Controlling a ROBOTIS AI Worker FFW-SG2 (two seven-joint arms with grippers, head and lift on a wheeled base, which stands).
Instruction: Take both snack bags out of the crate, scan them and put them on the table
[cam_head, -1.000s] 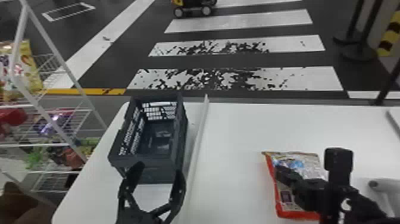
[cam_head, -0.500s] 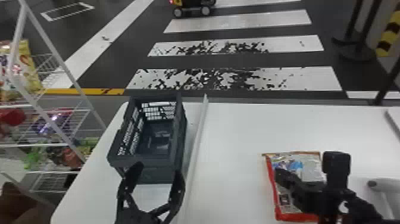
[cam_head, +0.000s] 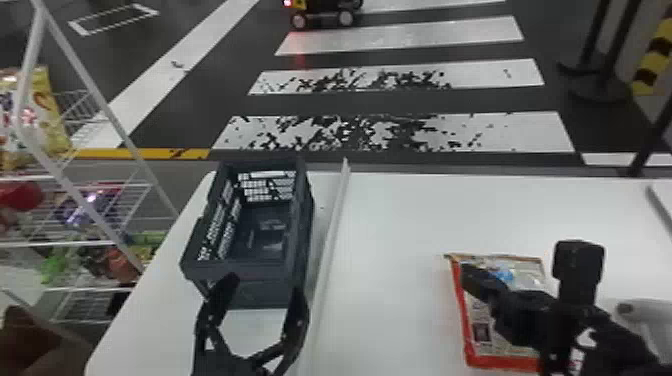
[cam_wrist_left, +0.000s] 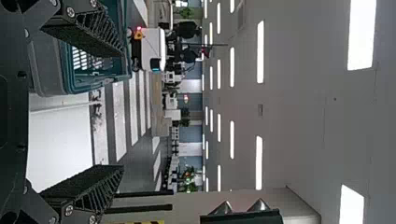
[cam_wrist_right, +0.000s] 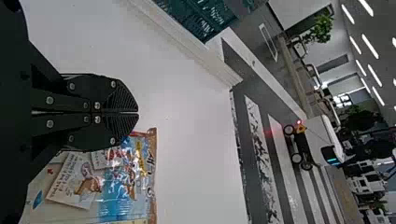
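Note:
Left gripper (cam_head: 265, 287) stands open at the near side of the dark crate (cam_head: 255, 274), with nothing between its fingers. In the left wrist view, the left gripper (cam_wrist_left: 122, 109) has its fingers spread, and the crate (cam_wrist_left: 49, 70) is close to one of them. I see no bag inside the crate. A red-edged snack bag (cam_head: 472, 325) lies flat on the white table, partly covered by my right gripper (cam_head: 467, 277). In the right wrist view, that right gripper (cam_wrist_right: 137, 112) is shut with fingers together and empty, over one edge of the bag (cam_wrist_right: 123, 196).
A pale handheld scanner (cam_head: 631, 307) is at the right, partly behind my right arm. A white strip (cam_head: 332, 235) runs along the table (cam_head: 395, 235) between crate and bag. Wire shelves (cam_head: 115, 200) with packages stand to the left of the table.
My right gripper dips slightly, then is a little higher in the head view, still over the bag. Left gripper, crate and bag keep their places.

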